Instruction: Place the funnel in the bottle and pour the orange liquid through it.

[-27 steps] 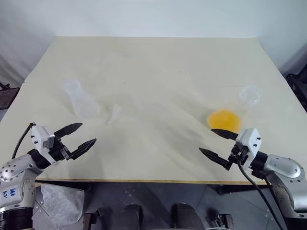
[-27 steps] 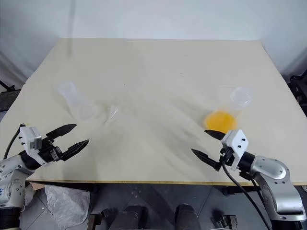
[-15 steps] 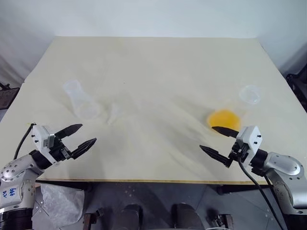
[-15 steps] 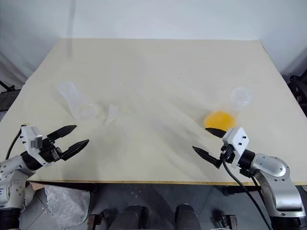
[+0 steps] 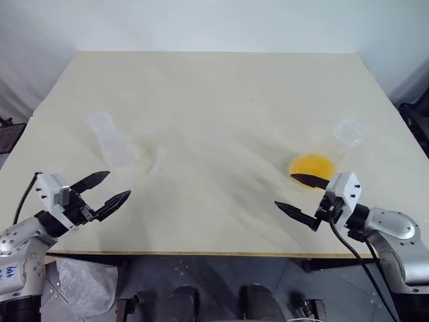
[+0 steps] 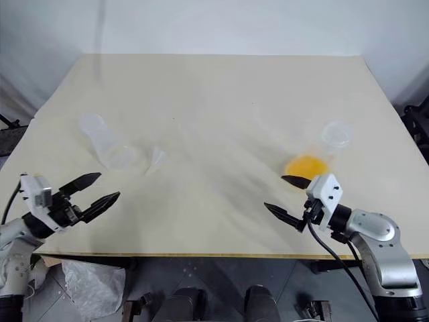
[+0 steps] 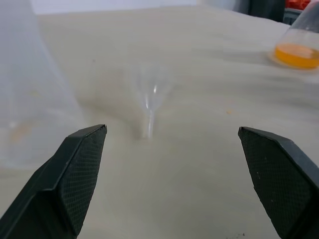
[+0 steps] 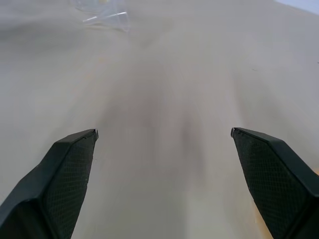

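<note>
The pale surface (image 5: pixel 221 94) carries three clear things. Largest is the tall flask (image 5: pixel 328 155) at about four o'clock, upright, with the orange liquid (image 5: pixel 312 165) lying shallow in its base. The bottle (image 5: pixel 111 143) stands at about nine o'clock, colourless and seemingly empty, and the funnel (image 5: pixel 160 158) lies on its side just beside it, toward the middle, stem pointing toward the near edge.

The left gripper (image 5: pixel 107 190) hangs over the near edge at about seven o'clock, its fingers spread wide and holding nothing; in its wrist view the funnel sits straight ahead between them. The right gripper (image 5: pixel 301 196) hovers at about five o'clock, just short of the flask, fingers equally wide and empty.

Nothing is grasped yet, so the task looks to be at its opening reach. Next, I judge, the left gripper must travel forward to the bottle and close on it.
</note>
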